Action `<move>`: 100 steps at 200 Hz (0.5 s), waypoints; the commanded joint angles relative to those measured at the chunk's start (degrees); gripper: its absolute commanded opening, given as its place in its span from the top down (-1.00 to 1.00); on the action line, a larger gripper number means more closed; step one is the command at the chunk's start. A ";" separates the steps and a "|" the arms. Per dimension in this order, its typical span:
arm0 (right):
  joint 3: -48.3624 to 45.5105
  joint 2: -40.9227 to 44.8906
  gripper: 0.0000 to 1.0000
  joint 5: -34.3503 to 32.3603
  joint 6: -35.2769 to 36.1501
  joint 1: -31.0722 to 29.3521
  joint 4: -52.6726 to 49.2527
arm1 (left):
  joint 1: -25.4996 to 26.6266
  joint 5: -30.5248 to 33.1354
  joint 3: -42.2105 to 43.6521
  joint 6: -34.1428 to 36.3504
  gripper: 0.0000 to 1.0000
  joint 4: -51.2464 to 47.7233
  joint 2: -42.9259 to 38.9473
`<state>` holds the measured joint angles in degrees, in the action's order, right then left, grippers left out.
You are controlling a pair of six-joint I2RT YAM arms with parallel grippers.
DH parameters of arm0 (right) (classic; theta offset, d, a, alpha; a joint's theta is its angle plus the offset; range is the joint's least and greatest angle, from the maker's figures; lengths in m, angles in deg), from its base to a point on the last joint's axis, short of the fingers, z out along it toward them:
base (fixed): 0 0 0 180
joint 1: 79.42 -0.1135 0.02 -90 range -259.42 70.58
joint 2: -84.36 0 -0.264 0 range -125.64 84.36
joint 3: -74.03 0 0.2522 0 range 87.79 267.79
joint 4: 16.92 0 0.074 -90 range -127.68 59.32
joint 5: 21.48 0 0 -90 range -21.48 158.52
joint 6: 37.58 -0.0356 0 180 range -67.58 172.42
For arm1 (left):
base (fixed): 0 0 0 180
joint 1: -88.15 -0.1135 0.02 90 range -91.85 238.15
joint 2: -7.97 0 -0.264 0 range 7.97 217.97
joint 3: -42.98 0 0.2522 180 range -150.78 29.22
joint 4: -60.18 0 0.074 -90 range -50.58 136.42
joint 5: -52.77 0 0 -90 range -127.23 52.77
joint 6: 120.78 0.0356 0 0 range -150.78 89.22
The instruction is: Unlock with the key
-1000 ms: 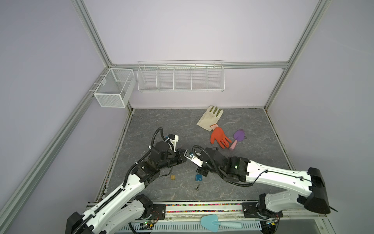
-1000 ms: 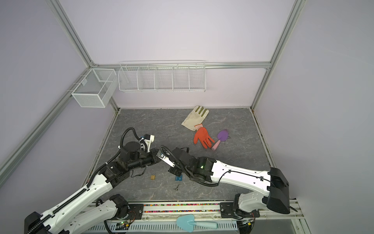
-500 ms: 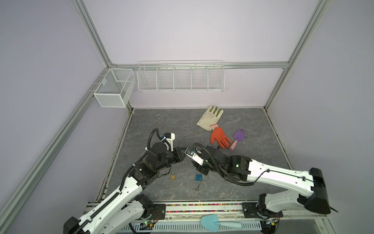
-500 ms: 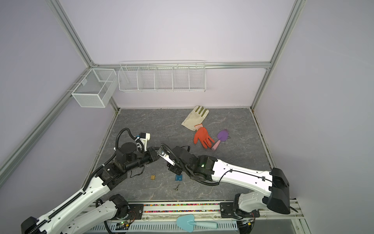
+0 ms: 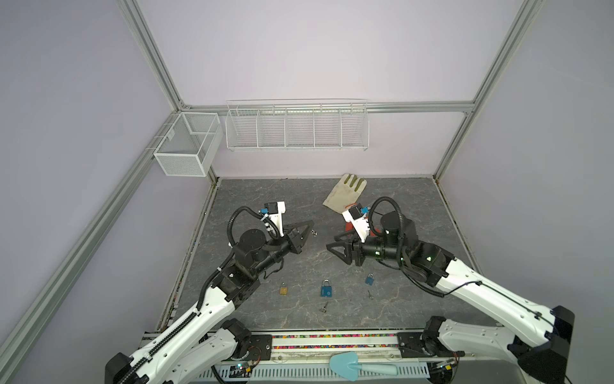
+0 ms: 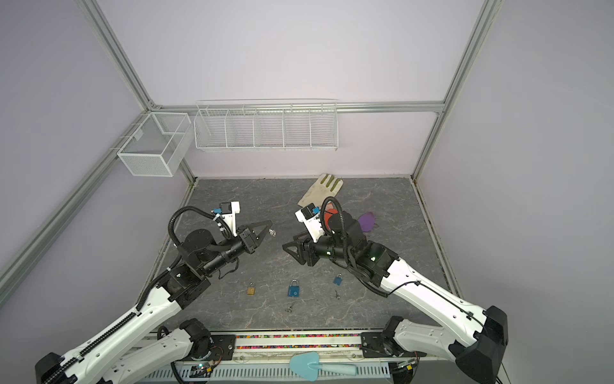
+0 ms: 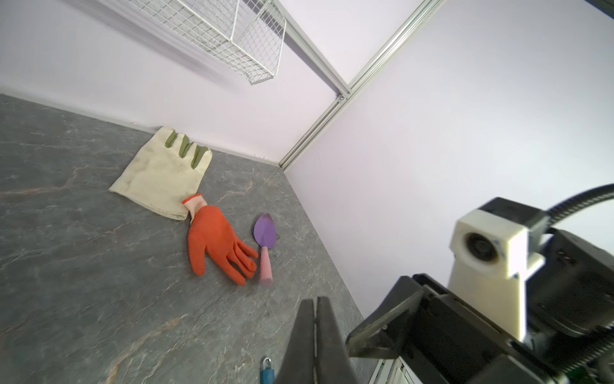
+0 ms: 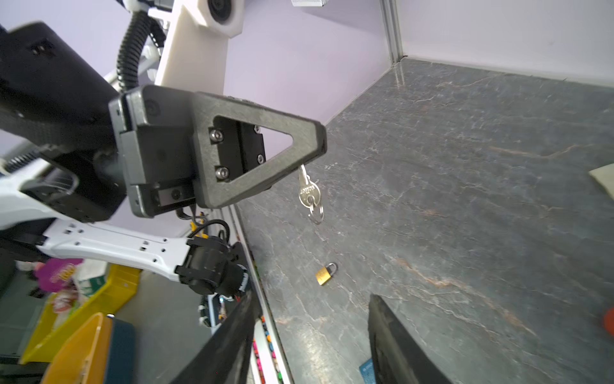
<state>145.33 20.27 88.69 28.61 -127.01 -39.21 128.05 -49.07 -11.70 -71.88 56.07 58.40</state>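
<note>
Small silver key, up off the tabletop in the gap between the two arms, well above the locks. Hangs bow-down with a split ring dangling below; pinched only at the blade end by the left claw. Judged light, stiff and hard, with smooth metal faces, so slippery and apt to pivot or slide in so shallow a pinch. Better taken by the flat bow, faces square against the pads, leaving the blade free for a keyway. As gripped now, with the blade end buried in the claw, not ready for insertion. Left claw: pressed together on the key, no gap visible in the left wrist view. Right claw: spread roughly halfway, nothing between, touching nothing, facing the key from across the gap, near but apart. Reads as a possible handover onto the bow, but a judgement only. Down near the front edge of the tabletop: brass padlock, blue padlock, small blue padlock, plus two loose keys close by. Shackles look seated, though too small to be sure. Cannot tell which lock suits the held key.
</note>
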 commanded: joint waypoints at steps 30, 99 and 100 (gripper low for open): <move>-1.99 -3.32 0.03 9.66 -16.66 3.31 16.08 | 0.00 -1.93 -2.03 -0.70 1.00 12.41 2.86; -3.46 -9.25 0.19 10.85 -27.30 4.01 32.16 | -0.02 -1.35 -2.12 -0.65 1.00 12.07 2.64; -3.43 -9.27 0.19 10.81 -27.36 4.05 32.26 | -0.01 -1.35 -2.13 -0.69 1.00 12.07 2.65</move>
<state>142.81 11.20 97.62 6.27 -123.25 -15.10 128.05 -50.12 -11.81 -72.32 66.48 61.22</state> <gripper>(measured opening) 0.407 0.047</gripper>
